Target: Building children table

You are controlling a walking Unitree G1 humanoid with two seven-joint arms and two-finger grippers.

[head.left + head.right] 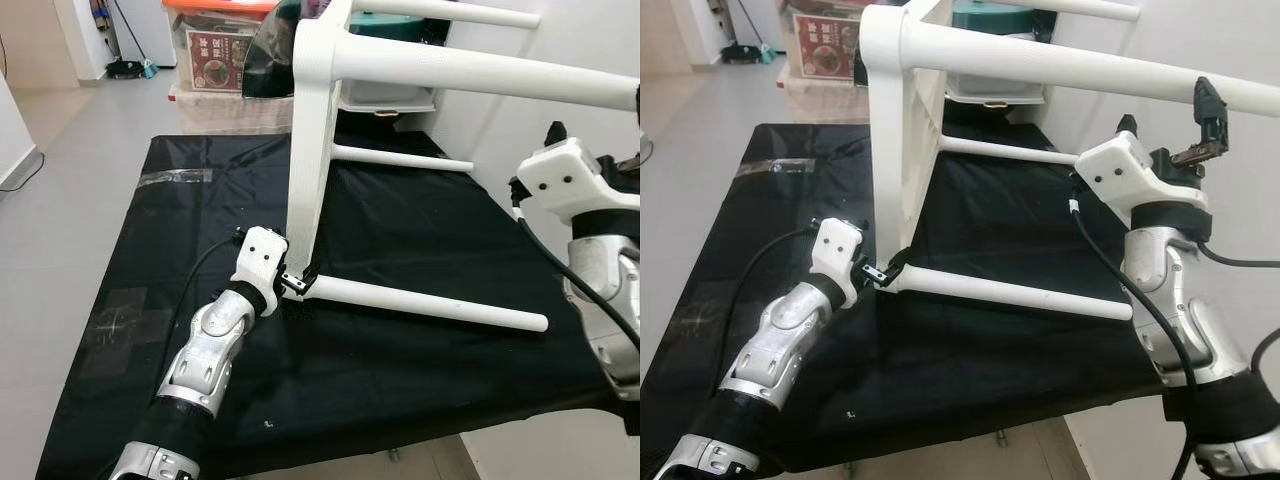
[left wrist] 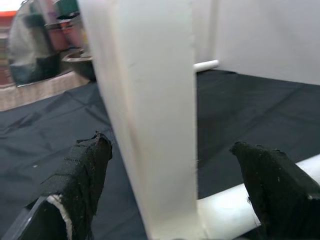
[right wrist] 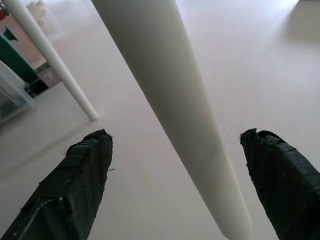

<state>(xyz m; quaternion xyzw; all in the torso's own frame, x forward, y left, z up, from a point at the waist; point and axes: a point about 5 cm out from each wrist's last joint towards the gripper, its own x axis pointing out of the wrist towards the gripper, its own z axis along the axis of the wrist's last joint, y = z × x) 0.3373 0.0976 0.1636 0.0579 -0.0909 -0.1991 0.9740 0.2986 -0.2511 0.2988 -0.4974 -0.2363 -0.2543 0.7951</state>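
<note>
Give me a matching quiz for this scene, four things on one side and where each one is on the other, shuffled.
Things:
1. left end effector
2. right end effector
3. black cloth
4. storage box

Places:
A. spread under the white table
B. open around a raised leg
C. on the floor beyond the cloth
D. open at the tabletop's lower corner

Pairs: 1-D, 2-B, 3-A, 4-C

We see printed characters on a red and white box inside a clear storage bin, but we cannot read them; nothing else carries text.
</note>
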